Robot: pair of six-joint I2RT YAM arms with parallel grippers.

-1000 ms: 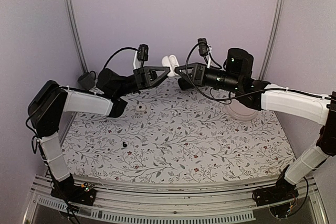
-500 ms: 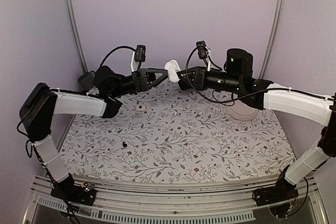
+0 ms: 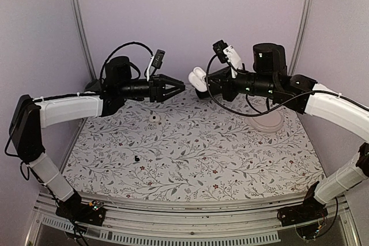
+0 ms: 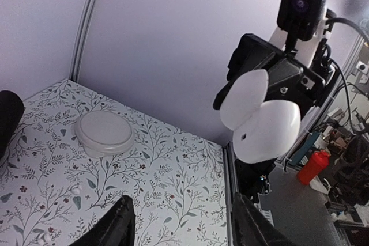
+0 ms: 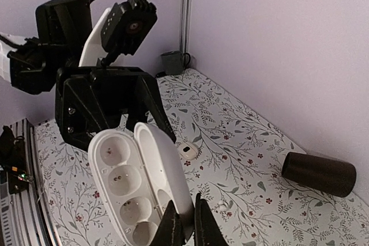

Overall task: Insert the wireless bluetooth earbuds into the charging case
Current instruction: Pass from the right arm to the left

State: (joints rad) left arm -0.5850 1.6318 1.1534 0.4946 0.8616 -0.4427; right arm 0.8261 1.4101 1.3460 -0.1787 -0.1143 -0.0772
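White charging case, lid swung open, held aloft between the arms.
The right gripper's fingers clamp its near end; its long axis follows them, sockets facing that wrist. Opposite, the left gripper's fingers stand apart, empty.

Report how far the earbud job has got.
Done: charging case off the tabletop, lid open. In hand: right gripper shut on the case; left gripper open, empty. Left: sockets are empty; a tiny white piece, possibly an earbud, lies on the tabletop.
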